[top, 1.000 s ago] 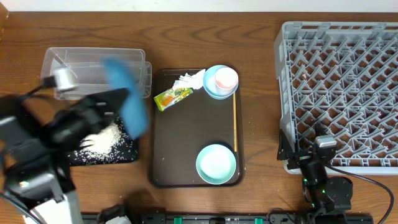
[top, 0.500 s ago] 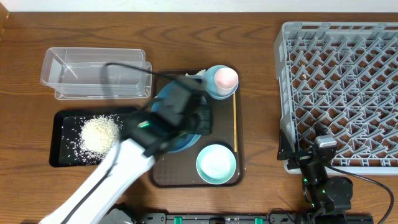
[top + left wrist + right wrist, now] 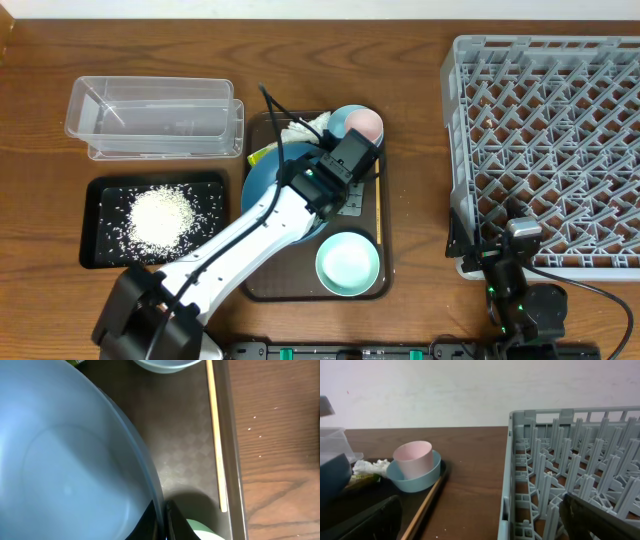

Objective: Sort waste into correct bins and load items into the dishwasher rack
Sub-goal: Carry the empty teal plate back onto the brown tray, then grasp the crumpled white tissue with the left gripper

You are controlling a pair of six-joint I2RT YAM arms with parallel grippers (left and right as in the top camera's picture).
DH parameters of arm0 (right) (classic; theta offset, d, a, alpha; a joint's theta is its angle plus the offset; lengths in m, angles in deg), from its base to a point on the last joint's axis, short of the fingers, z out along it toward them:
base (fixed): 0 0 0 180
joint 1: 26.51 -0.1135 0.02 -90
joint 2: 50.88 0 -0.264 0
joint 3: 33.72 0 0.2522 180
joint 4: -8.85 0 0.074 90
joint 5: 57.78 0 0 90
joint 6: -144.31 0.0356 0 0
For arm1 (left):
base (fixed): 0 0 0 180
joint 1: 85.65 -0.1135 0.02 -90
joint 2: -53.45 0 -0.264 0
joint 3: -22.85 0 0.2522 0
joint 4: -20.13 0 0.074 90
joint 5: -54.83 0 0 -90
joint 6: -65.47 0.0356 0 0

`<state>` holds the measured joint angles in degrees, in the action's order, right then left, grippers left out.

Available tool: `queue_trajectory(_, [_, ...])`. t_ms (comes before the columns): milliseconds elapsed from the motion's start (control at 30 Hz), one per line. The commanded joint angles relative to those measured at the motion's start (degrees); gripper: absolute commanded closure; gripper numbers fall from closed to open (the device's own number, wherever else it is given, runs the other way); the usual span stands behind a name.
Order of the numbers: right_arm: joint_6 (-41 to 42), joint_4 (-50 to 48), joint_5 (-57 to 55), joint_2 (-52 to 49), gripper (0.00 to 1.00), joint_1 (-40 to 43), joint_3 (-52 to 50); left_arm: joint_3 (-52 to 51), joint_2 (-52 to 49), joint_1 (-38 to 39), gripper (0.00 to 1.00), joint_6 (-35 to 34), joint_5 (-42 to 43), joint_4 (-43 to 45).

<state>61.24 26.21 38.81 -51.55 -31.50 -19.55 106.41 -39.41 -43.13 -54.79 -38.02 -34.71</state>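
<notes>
Swinging right from above the black tray [image 3: 100,195], my left gripper [image 3: 164,520] now holds the dark-blue dish [image 3: 262,185] over the brown serving tray [image 3: 300,278]; its jaws are pinched on the dish's thin rim, the one part narrow enough to clamp, and the dish looks empty in the wrist view, so I judge it ready for racking. The dishwasher rack [image 3: 545,150] stands well apart at the far right with nothing in it; my right gripper [image 3: 480,517] waits by its near corner, fingers spread wide and holding nothing, probably placed for a handover. The clear tub [image 3: 150,118] sits bare behind the black tray, likely meant for the dry waste; the mint bowl [image 3: 348,265] rests near the serving tray's front edge, just beside my fingers; the light-blue bowl [image 3: 415,477] cradles the pink cup [image 3: 413,459], so they need separating; the wooden stick [image 3: 215,435] lies along the serving tray's right rim; the rice [image 3: 160,218] is heaped in the black tray; the tissue [image 3: 372,466] and wrapper [image 3: 362,479] lie behind the dish, not yet sorted.
</notes>
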Motion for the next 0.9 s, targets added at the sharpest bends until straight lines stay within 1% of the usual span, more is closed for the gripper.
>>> queue_trajectory(0, [-0.6, 0.2, -0.2, 0.4, 0.01, 0.6, -0.1, -0.2, -0.9, 0.1, 0.94, -0.7, -0.2, 0.1])
queue_trajectory(67, [-0.6, 0.2, -0.2, 0.4, 0.01, 0.6, -0.1, -0.2, -1.3, 0.1, 0.93, -0.7, -0.2, 0.2])
queue_trajectory(100, [-0.6, 0.2, -0.2, 0.4, 0.01, 0.6, -0.1, -0.2, -1.5, 0.1, 0.90, -0.7, -0.2, 0.3])
queue_trajectory(133, [-0.6, 0.2, -0.2, 0.4, 0.01, 0.6, -0.1, -0.2, -1.5, 0.1, 0.83, -0.7, -0.2, 0.3])
queue_trajectory(167, [-0.6, 0.2, -0.2, 0.4, 0.01, 0.6, -0.1, -0.2, -1.5, 0.1, 0.73, -0.7, -0.2, 0.3])
queue_trajectory(200, [-0.6, 0.2, -0.2, 0.4, 0.01, 0.6, -0.1, -0.2, -1.5, 0.1, 0.68, -0.7, -0.2, 0.3])
queue_trajectory(467, [-0.6, 0.2, -0.2, 0.4, 0.01, 0.6, -0.1, 0.1, -0.3, 0.1, 0.66, -0.2, 2.3, 0.0])
queue_trajectory(533, [-0.6, 0.2, -0.2, 0.4, 0.01, 0.6, -0.1, 0.4, 1.4, -0.2, 0.64, 1.6, 2.1, -0.1])
queue_trajectory(600, [-0.6, 0.2, -0.2, 0.4, 0.01, 0.6, -0.1, 0.7, 3.3, -1.0, 0.60, 2.4, 1.1, -0.2])
queue_trajectory(700, [-0.6, 0.2, -0.2, 0.4, 0.01, 0.6, -0.1, 0.7, 7.4, -3.6, 0.49, 2.3, -3.1, -0.1])
queue_trajectory(767, [-0.6, 0.2, -0.2, 0.4, 0.01, 0.6, -0.1, 0.7, 9.7, -6.4, 0.42, 2.3, -4.4, 0.6])
queue_trajectory(867, [-0.6, 0.2, -0.2, 0.4, 0.01, 0.6, -0.1, 1.1, 11.3, -11.9, 0.34, 2.3, -0.3, 1.8])
